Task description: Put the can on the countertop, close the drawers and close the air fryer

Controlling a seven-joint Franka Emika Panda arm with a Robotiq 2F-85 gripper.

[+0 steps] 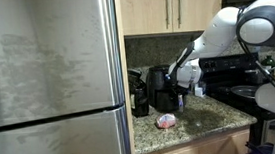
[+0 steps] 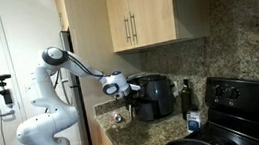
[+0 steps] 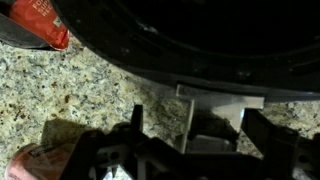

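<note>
The black air fryer (image 1: 158, 86) stands on the granite countertop (image 1: 206, 116) and also shows in the other exterior view (image 2: 154, 95). In the wrist view its dark basket (image 3: 190, 35) fills the top, with its grey handle (image 3: 215, 103) sticking out toward me. My gripper (image 3: 195, 135) is open, one finger on each side of the handle, close to it. It shows in both exterior views (image 1: 183, 78) (image 2: 117, 85). A red can (image 3: 38, 22) lies on the counter beside the fryer. The drawers are not visible.
A steel fridge (image 1: 48, 85) fills one side. A black stove (image 2: 244, 103) stands beside the counter, with a dark bottle (image 2: 185, 95) near it. Wooden cabinets (image 2: 142, 15) hang above. The red can (image 3: 40, 160) lies at the wrist view's lower left.
</note>
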